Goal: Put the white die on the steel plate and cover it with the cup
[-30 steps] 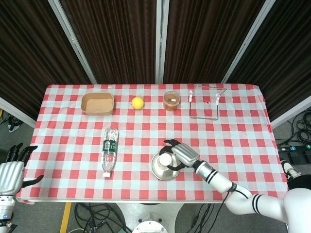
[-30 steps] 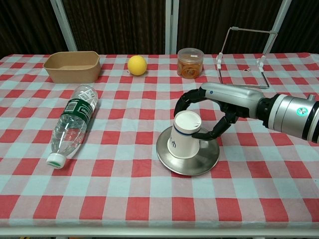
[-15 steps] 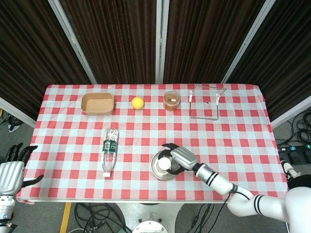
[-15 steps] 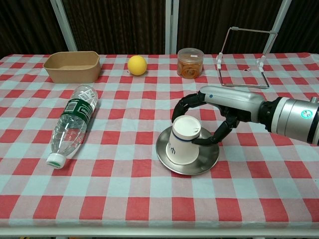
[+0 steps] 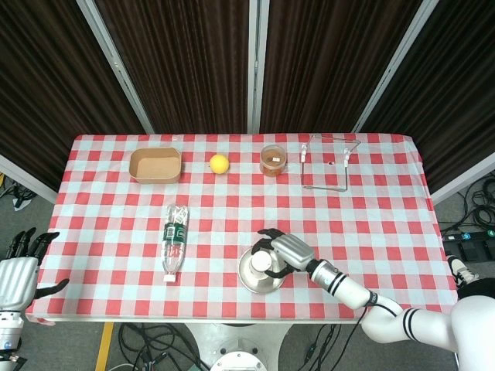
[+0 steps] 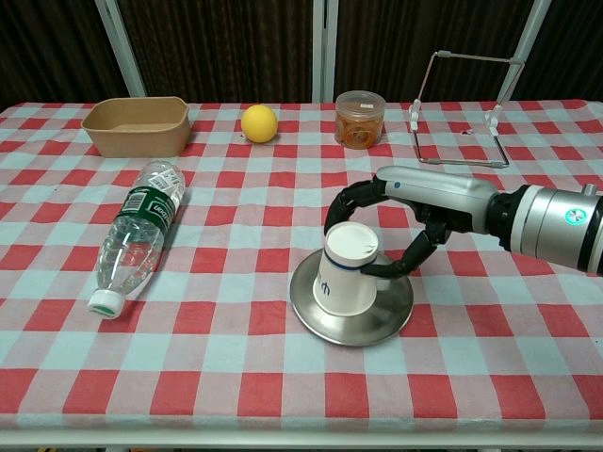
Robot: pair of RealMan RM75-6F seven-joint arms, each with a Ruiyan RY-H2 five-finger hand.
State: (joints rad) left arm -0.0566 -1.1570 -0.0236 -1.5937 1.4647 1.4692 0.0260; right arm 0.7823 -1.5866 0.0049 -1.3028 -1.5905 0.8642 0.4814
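The round steel plate (image 6: pixel 377 323) (image 5: pixel 249 280) lies near the table's front edge. A white paper cup (image 6: pixel 344 270) (image 5: pixel 261 263) stands upside down on it, tilted a little, with its blue-ringed base up. My right hand (image 6: pixel 400 226) (image 5: pixel 282 250) grips the cup, fingers curled round its far side and thumb at its near right. The white die is hidden from both views. My left hand (image 5: pixel 19 274) hangs open off the table's left front corner, holding nothing.
A clear water bottle (image 6: pixel 137 235) lies on its side to the left. Along the back stand a tan tray (image 6: pixel 137 125), a yellow ball (image 6: pixel 259 122), an orange-filled jar (image 6: pixel 360 119) and a wire stand (image 6: pixel 466 108).
My right hand has drawn the cup and plate slightly toward the table's front edge. The cup is still on the plate and still tilted a little. The left hand has not moved.
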